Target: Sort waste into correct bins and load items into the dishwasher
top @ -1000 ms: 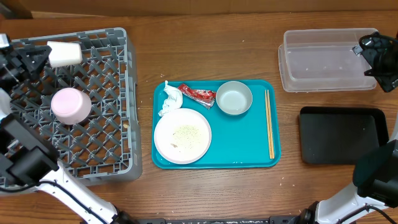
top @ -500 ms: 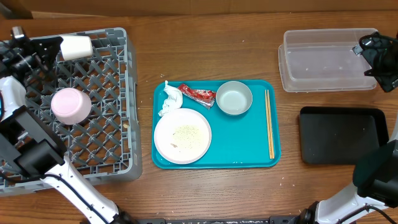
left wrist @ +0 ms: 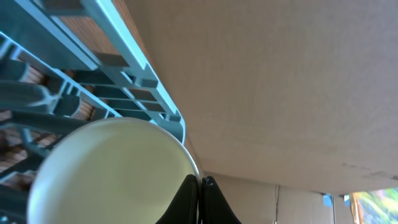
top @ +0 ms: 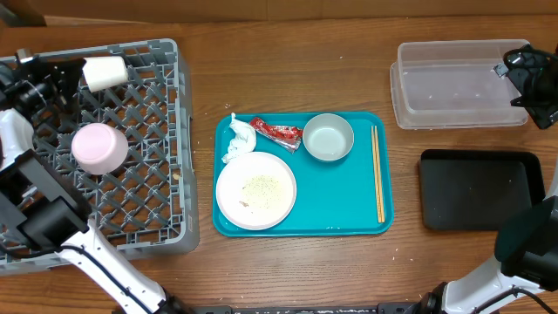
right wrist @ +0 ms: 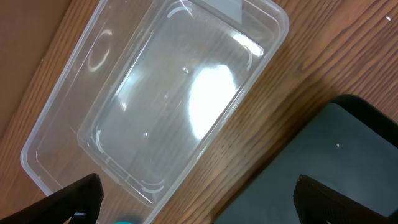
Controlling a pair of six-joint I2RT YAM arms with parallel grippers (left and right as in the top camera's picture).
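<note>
My left gripper (top: 75, 75) hangs over the back left of the grey dishwasher rack (top: 157, 218), shut on the rim of the small white cup (top: 105, 72), which lies on its side. In the left wrist view the cup (left wrist: 118, 174) fills the lower left, its thin rim pinched between my fingers (left wrist: 186, 202). On the teal tray lie a crumpled napkin (top: 235, 139), a red wrapper (top: 277, 133), a metal bowl (top: 328, 138) and a white plate (top: 255, 190) with rice crumbs. My right gripper (top: 528, 77) stands open and empty over the clear tub (right wrist: 168, 99), next to the black tray (right wrist: 348, 155).
A pink cup (top: 98, 146) sits upside down in the rack. Wooden chopsticks (top: 377, 173) lie along the right side of the teal tray (top: 366, 222). The clear tub (top: 458, 85) and the black tray (top: 479, 189) stand at the right of the table.
My left gripper carried the white cup a little to the right and towards the back over the rack, then it sank slightly. The right arm has not moved.
</note>
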